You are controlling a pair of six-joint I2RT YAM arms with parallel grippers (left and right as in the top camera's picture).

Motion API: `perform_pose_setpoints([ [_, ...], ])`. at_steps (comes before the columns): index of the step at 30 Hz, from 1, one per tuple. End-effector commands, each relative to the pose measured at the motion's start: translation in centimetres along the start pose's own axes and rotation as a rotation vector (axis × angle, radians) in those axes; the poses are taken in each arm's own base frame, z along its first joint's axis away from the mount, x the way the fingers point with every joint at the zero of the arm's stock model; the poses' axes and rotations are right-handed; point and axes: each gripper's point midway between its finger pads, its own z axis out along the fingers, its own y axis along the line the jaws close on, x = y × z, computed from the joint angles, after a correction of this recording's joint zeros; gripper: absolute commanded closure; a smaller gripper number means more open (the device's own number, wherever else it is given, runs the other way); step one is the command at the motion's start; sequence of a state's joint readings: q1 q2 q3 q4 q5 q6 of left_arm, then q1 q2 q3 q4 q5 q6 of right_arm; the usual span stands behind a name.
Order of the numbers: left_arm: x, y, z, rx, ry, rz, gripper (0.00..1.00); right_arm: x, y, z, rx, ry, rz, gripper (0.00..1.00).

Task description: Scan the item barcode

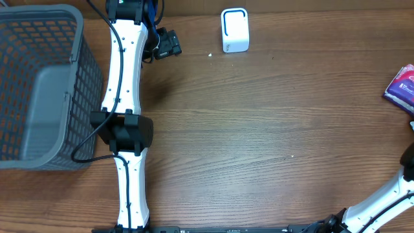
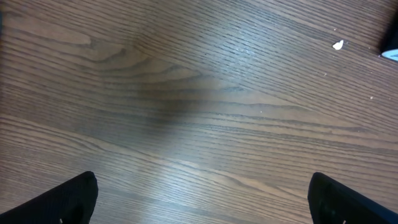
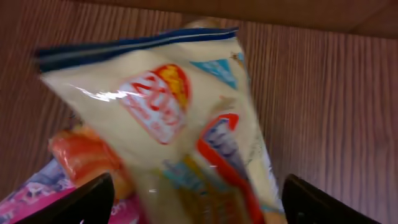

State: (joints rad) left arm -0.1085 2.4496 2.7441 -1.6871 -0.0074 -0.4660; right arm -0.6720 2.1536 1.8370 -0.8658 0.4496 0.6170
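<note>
In the right wrist view a cream snack packet with a blue top seam and red logo fills the frame. It is blurred and lies between the fingers of my right gripper, which stands open with its jaws wide apart on either side. No barcode shows on the packet. The white scanner stands at the back of the table. My left gripper is open over bare wood, near the back left. The overhead view shows only part of the right arm, at the bottom right corner.
A grey mesh basket stands at the far left. A purple packet lies at the right edge. Beneath the cream packet are an orange packet and a pink one. A white speck lies on the wood.
</note>
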Motion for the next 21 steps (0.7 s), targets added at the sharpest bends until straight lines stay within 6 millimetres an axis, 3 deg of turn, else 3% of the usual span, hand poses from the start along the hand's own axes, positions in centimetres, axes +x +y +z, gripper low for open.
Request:
perform_pose_setpoints([
  [1,-0.1,0.0,-1.1,0.017,-0.018,-0.013,0.01,-2.4,0.5,-3.1,-0.045,-0.074,0.034,0.0],
  [5,-0.1,0.0,-1.1,0.017,-0.018,-0.013,0.0,-4.7,0.2,-6.8,-0.099,-0.137,0.072,0.0],
  [7,-0.1,0.0,-1.1,0.017,-0.018,-0.013,0.0,-6.1,-0.1,-10.3,-0.164,-0.173,0.101,0.0],
  [13,-0.5,-0.3,-1.1,0.028,-0.036,-0.017,0.0,-5.2,0.4,-18.0,-0.411,-0.087,0.097,0.0],
  [17,-0.3,-0.2,-1.1,0.023,-0.029,-0.016,0.0,-3.3,0.0,-19.7,-0.46,0.001,0.071,0.0],
  [21,-0.2,-0.1,-1.1,0.02,-0.023,-0.016,0.0,-1.7,-4.6,-16.6,-0.254,0.064,0.12,0.0],
])
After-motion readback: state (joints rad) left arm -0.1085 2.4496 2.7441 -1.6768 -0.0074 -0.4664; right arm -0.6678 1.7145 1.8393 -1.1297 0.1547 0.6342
